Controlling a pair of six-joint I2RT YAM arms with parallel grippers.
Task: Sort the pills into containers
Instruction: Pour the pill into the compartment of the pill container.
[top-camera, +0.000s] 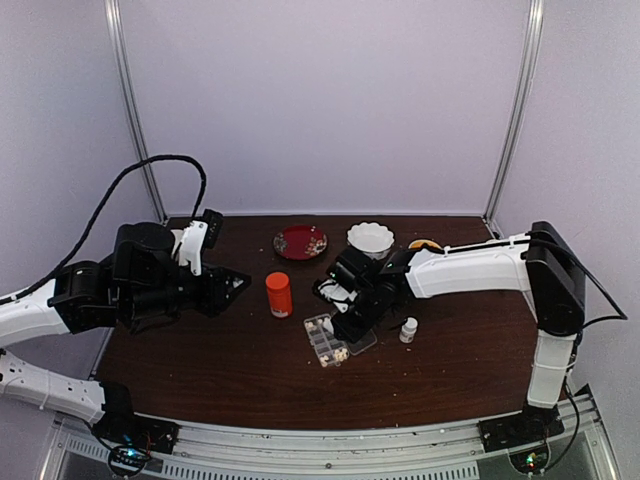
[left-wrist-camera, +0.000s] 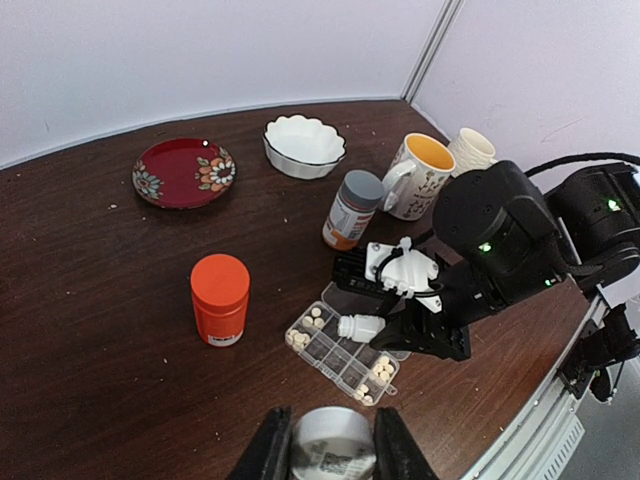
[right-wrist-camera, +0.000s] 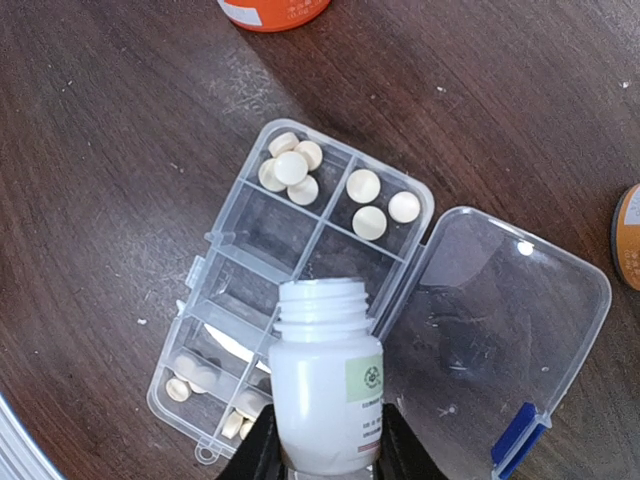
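The clear pill box (right-wrist-camera: 232, 262) lies open on the dark table, lid (right-wrist-camera: 500, 330) folded out to the right. Pale round pills (right-wrist-camera: 291, 167) sit in the end cells; the middle cells look empty. My right gripper (right-wrist-camera: 325, 452) is shut on a small open white bottle (right-wrist-camera: 325, 390), tipped with its mouth over the box's middle cells. The box (left-wrist-camera: 335, 352), its pills (left-wrist-camera: 314, 319) and the bottle (left-wrist-camera: 360, 326) also show in the left wrist view. My left gripper (left-wrist-camera: 330, 448) is shut on a round grey-white labelled object, held above the table left of the box (top-camera: 325, 342).
An orange-red bottle (top-camera: 279, 295) stands left of the box. A grey-capped bottle with orange label (left-wrist-camera: 352, 210), a yellow-lined mug (left-wrist-camera: 420, 175) and a ribbed cup (left-wrist-camera: 470, 150) stand behind it. A red plate (top-camera: 300, 241), a white bowl (top-camera: 370, 238) and another small white bottle (top-camera: 408, 330) are nearby.
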